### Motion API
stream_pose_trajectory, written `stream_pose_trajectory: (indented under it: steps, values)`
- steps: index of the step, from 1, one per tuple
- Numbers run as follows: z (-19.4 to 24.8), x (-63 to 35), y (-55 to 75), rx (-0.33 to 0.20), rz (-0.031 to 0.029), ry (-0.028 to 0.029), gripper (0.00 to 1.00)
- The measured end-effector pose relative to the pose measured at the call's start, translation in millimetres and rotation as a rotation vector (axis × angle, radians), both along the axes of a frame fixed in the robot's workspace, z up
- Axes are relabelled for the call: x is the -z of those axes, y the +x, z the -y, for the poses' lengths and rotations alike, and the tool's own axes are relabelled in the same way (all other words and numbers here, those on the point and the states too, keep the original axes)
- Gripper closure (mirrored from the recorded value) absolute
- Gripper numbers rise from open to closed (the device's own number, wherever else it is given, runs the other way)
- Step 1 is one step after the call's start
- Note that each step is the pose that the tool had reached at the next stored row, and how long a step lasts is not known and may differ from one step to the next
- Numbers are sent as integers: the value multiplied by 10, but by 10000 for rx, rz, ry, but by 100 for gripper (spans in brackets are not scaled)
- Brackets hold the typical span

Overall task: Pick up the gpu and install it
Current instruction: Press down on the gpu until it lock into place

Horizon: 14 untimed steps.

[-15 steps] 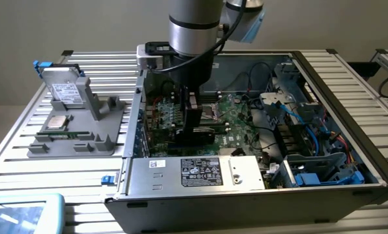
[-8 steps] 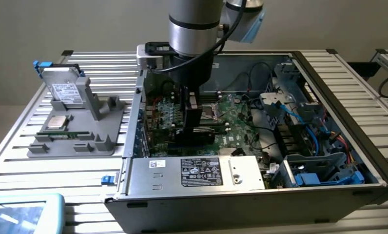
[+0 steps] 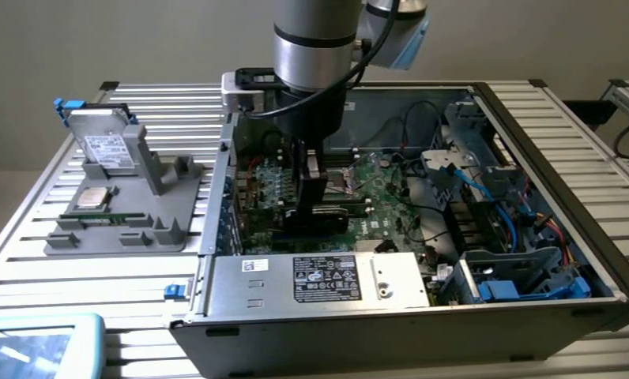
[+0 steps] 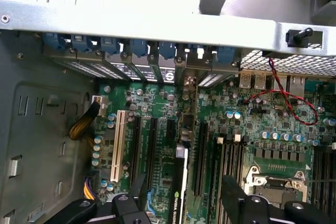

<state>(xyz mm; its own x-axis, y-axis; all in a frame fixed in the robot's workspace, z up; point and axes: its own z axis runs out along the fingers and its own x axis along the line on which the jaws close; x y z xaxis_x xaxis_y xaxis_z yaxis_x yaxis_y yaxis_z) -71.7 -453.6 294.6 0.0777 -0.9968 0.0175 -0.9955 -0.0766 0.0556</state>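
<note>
The gripper, its two black fingers spread wide, hangs close over a green motherboard inside an open computer case. Between the fingers the gpu stands on edge in a black expansion slot, a thin black card seen from above with a pale strip and white lettering; neither finger appears to press on it, so the card looks released rather than held. In the exterior view the silver arm drops straight into the case, the gripper low over the board.

The risk, judged from here, is a card only half seated: if its bracket end is not home against the perforated rear slot covers, any nudge from a finger could tilt it or strain the slot. Loose red wires lie close by.

Beside the case, a grey moulded tray on the slatted aluminium table holds a labelled silver hard drive.
</note>
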Motion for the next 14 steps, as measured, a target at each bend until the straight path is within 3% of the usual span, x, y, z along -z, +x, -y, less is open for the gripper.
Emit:
stream_pose_trajectory:
  steps: [7,14]
  values:
    - [0,0,0,0,0,0,69]
    - [1,0,0,0,1,0,89]
